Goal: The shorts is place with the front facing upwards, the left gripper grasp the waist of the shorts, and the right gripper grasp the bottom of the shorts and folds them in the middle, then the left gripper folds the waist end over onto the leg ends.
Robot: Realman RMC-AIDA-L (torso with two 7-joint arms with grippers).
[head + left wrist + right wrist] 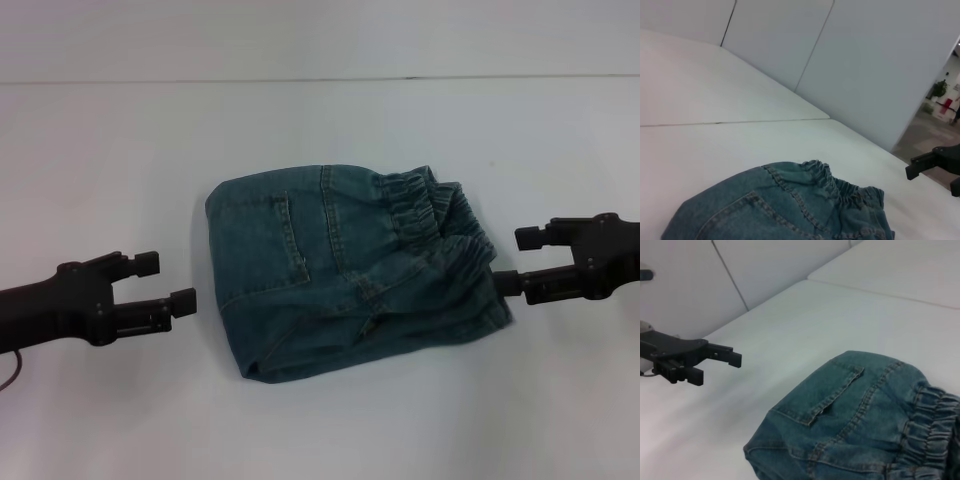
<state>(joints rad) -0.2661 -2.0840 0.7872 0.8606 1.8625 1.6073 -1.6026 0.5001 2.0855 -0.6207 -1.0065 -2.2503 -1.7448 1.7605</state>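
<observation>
The blue denim shorts (340, 270) lie folded into a compact bundle in the middle of the white table (100, 150). Their elastic waistband (430, 215) is bunched on the right side, and a back pocket (270, 235) faces up. My left gripper (168, 282) hovers open and empty just left of the bundle, apart from it. On the right, my right gripper (512, 260) is open, its lower finger close to the waistband edge with no cloth between the fingers. The left wrist view shows the shorts (780, 210) and the right gripper (935, 160). The right wrist view shows the shorts (860, 420) and the left gripper (717, 369).
A seam (320, 80) runs across the table at the back, with a grey wall (865, 65) beyond it. White tabletop surrounds the shorts on all sides.
</observation>
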